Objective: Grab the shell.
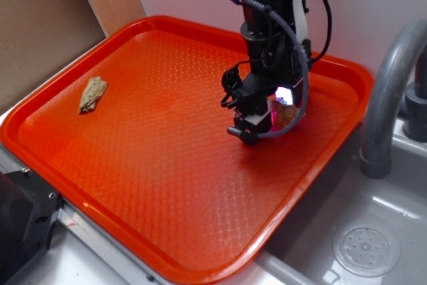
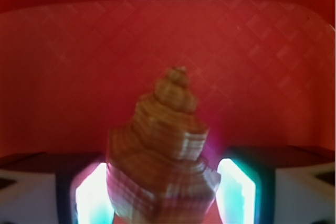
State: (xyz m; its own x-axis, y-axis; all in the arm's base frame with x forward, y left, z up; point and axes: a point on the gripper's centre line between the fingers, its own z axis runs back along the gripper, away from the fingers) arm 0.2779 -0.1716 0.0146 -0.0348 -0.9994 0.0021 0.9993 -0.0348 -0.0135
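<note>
The shell (image 1: 287, 114) is golden-tan and spiralled. It sits between the fingers of my gripper (image 1: 270, 115), low over the right part of the orange tray (image 1: 167, 165). In the wrist view the shell (image 2: 163, 150) fills the gap of the gripper (image 2: 164, 198), with its knobby spire pointing away from the camera. Both glowing pads (image 2: 94, 195) press against its wide base, one on each side. The gripper is shut on the shell. The shell's tail is hidden.
A flat, pale pointed shell fragment (image 1: 93, 94) lies near the tray's left rim. A grey faucet (image 1: 383, 98) and a sink with its drain (image 1: 365, 248) are to the right of the tray. A cardboard panel (image 1: 40, 25) stands at the back left.
</note>
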